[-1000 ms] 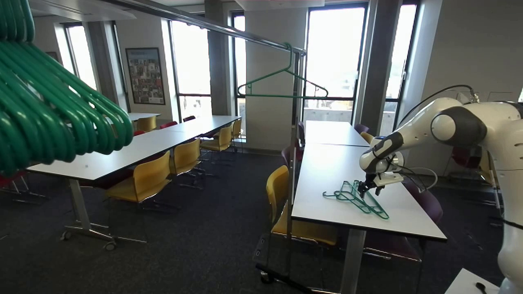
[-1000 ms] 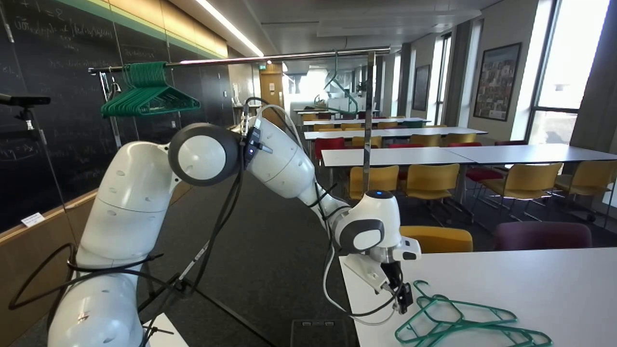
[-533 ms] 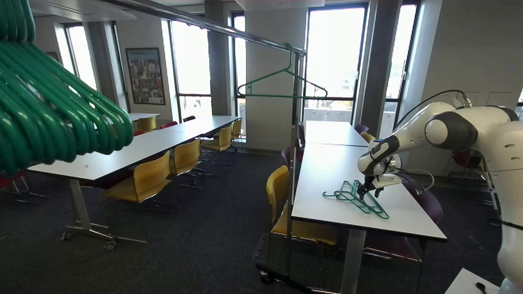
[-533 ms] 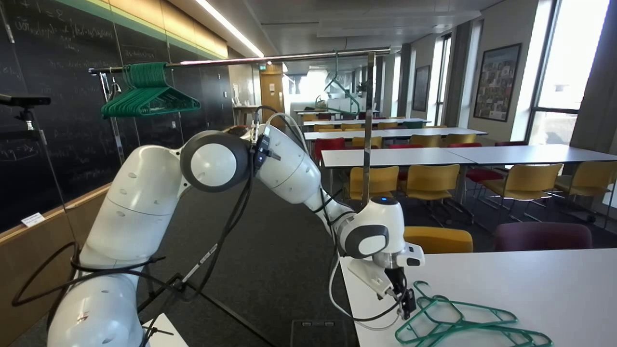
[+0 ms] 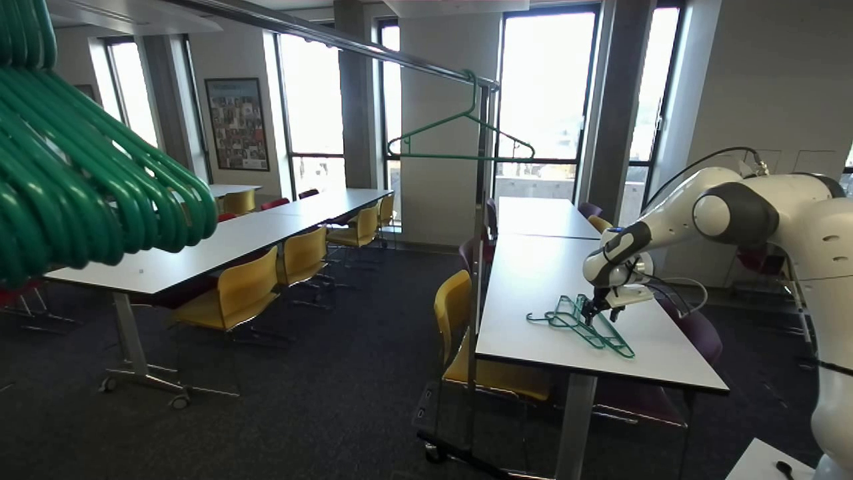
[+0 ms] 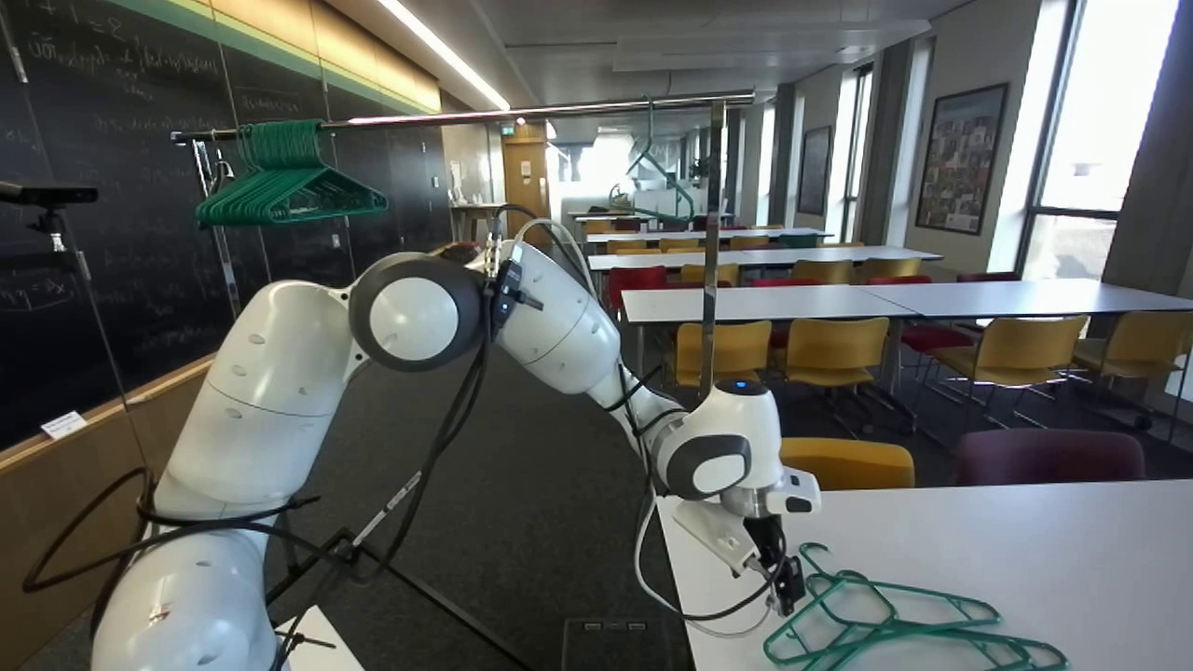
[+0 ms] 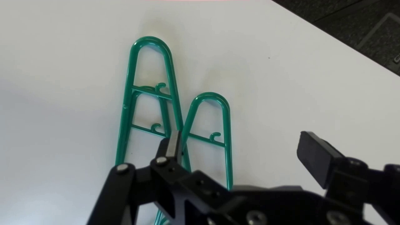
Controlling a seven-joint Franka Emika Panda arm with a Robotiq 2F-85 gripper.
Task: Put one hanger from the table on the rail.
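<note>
Thin green hangers lie overlapping on the white table (image 5: pixel 526 267); I cannot tell exactly how many. In the wrist view one hanger's rounded end (image 7: pixel 227 156) lies to the right of two nested ends (image 7: pixel 151 40). They also show in an exterior view (image 6: pixel 932 592). My gripper (image 7: pixel 243 148) is open and empty, low over them; it shows in both exterior views (image 5: pixel 603 313) (image 6: pixel 790 587). Its left finger overlaps the crossing of the hangers; I cannot tell whether it touches. Its right finger is over bare table. The rail (image 5: pixel 373 50) is high up, also in an exterior view (image 6: pixel 522 114).
One green hanger (image 5: pixel 460 157) hangs near the rail's end, beside the upright (image 5: pixel 477 267). A bunch of green hangers (image 6: pixel 289 191) hangs at the far end. A yellow chair (image 5: pixel 453 300) and a purple chair (image 5: pixel 700 333) flank the table. Cables (image 6: pixel 652 578) hang by the wrist.
From one second to half a second ago the arm reached slightly outward and down over the hangers. Since then it is almost still. The hangers have not moved.
</note>
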